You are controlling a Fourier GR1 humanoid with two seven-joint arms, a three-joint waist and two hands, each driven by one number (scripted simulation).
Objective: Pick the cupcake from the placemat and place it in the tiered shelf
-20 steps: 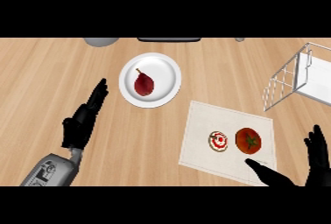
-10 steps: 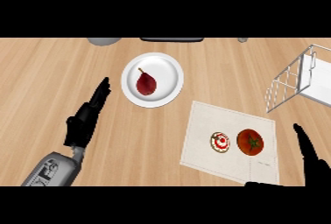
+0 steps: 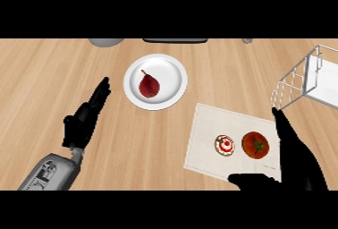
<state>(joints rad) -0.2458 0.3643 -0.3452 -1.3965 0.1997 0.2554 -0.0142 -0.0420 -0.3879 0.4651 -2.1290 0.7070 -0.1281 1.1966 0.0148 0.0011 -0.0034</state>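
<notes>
**A:** Right hand (image 3: 297, 156) rises from the lower right edge, fingers straight and pointing up the counter, thumb splayed out to the left at the bottom. Wide open, holding nothing.

**B:** And the cupcake?

**A:** The cupcake (image 3: 225, 145) sits on the placemat (image 3: 211, 125), small and round, white frosting with a red swirl on top. Just beside it, nearer the right hand, lies a tomato (image 3: 255, 145), glossy red with a green stalk. The hand stands over the mat's right edge, close to the tomato; I see no contact with the cupcake.

**B:** Left side?

**A:** Left hand (image 3: 84, 118) rests at the left, fingers straight and pointing up the view, open and empty, grey forearm trailing to the lower edge.

**B:** Surroundings?

**A:** Pale wood-grain counter (image 3: 59, 67). The placemat is a cream rectangle, cloth-like, lying at a slant. A smooth white round plate (image 3: 168, 71) above it carries a dark red pear (image 3: 149, 85). The shelf (image 3: 307, 80), thin white wire with a flat white tier, stands at the right edge, well apart from the cupcake.
</notes>
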